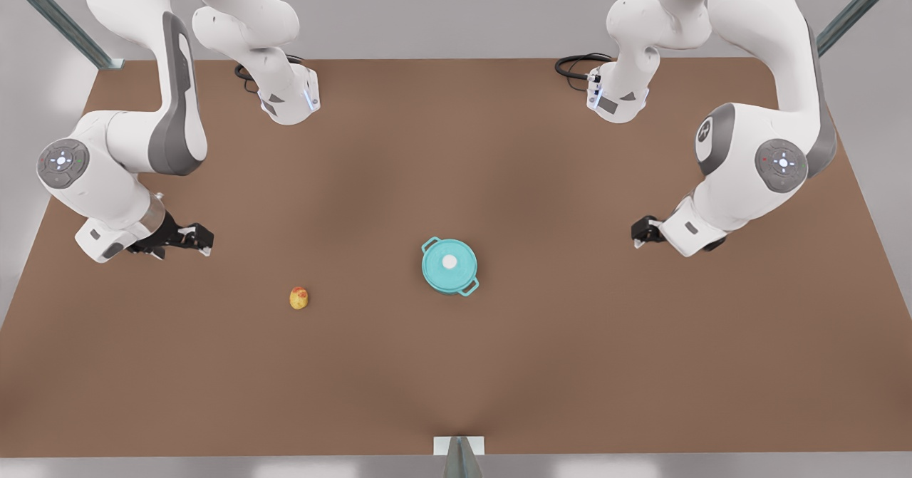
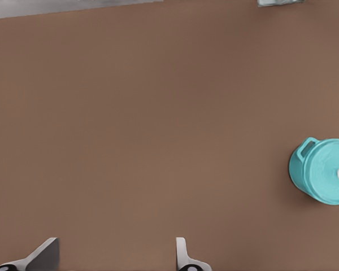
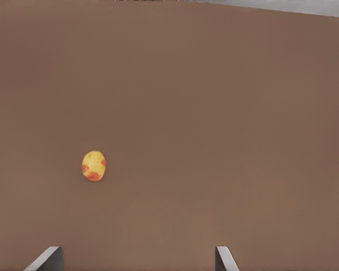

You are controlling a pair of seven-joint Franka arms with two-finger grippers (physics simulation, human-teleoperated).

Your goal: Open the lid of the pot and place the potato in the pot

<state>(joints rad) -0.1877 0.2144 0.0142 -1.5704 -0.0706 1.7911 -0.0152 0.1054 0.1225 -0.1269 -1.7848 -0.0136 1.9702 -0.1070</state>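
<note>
— Where did your grippers stand?
— Your right gripper (image 1: 203, 239) hovered at the front view's left, fingers wide, near the potato (image 1: 299, 298). Your left gripper (image 1: 638, 234) hovered opposite, also wide (both empty).
— And the pot (image 1: 449, 267)?
— Mid-bench (image 1: 570, 364), pot lid (image 1: 449, 261) on it, potato well apart.

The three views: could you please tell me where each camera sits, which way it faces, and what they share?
Front view: high opposite the arms, looking down on the table; both arms show, right gripper at its left, left gripper at its right.
Left wrist view: on the left arm, facing the table; its open fingers, the pot under the pot lid.
Right wrist view: on the right arm, facing the table; open fingers, the potato.
Shared: front and left wrist, pot; front and right wrist, potato.
</note>
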